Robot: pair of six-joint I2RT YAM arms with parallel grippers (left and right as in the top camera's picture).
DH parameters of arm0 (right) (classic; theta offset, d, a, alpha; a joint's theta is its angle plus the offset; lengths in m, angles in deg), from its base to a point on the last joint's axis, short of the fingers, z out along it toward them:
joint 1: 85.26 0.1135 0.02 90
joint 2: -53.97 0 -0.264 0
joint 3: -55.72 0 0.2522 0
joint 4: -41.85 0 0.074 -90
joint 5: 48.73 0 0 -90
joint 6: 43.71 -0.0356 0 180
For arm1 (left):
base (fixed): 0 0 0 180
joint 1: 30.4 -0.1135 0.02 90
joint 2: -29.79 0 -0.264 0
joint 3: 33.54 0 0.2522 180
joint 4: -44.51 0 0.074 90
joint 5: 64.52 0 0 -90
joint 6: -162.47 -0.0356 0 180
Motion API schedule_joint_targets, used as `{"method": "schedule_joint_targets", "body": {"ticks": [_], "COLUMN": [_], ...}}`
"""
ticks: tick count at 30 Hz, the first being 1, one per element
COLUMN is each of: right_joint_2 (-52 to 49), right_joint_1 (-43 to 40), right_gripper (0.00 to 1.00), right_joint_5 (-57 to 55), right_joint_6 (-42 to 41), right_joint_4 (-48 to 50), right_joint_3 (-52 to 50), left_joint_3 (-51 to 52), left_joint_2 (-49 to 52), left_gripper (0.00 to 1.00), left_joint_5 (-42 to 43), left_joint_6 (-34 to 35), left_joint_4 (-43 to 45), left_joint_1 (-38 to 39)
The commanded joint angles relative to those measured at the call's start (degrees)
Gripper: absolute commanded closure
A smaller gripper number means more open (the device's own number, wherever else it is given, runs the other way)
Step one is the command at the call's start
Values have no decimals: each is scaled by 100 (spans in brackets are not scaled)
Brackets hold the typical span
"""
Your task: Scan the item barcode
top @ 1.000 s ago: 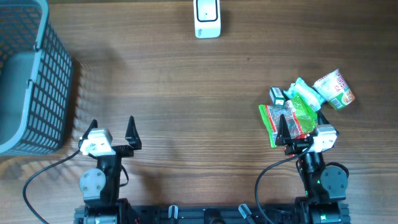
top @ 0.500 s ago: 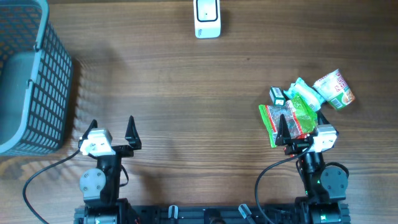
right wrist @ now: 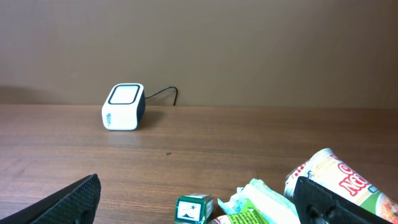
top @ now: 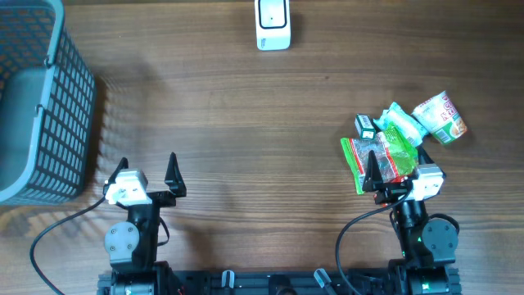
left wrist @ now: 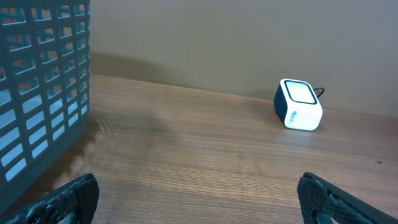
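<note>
The table [top: 246, 115] is bare wood across its whole middle, from the near edge where both arms are mounted to the far edge. The basket [top: 37, 98] fills the far-left corner and runs off the frame's left side; its near wall ends just ahead and left of the left gripper [top: 147, 161]. That gripper hovers well above the table with its fingers wide apart and nothing between them, open wood ahead of it. The right gripper [top: 395, 160] is spread just as wide and empty, its tips over the near edge of the pile [top: 393, 139], the goods for scanning, which sits at the right side close to that arm.

In the pile, a red-and-green packet [top: 360, 160] lies nearest, a cup [top: 442, 117] lies tipped at the far right, a pale green pouch [top: 401, 121] sits between them, and a small box [top: 365, 125] is on the left fringe.

The scanner [top: 273, 24] stands at the far edge, centre, well apart from everything.

Only the overhead view shows basket, pile and scanner together. The left wrist view has the basket wall and scanner, not the pile. The right wrist view also shows the scanner's cable, plus the tops of the cup, pouch and box.
</note>
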Motion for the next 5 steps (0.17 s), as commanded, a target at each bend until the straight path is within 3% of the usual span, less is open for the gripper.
{"method": "schedule_joint_targets", "body": {"ticks": [1, 5], "right_joint_2": [42, 42], "right_joint_1": [-26, -26], "right_gripper": [0, 0], "right_joint_5": [114, 114], "right_joint_6": [76, 76], "right_joint_4": [17, 17], "right_joint_3": [-4, -4], "left_joint_3": [24, 22], "left_joint_2": [-48, -48], "left_gripper": [0, 0], "left_joint_5": [-94, -94], "left_joint_6": [-131, -131], "left_joint_4": [-42, -42], "left_joint_1": [26, 26]}}
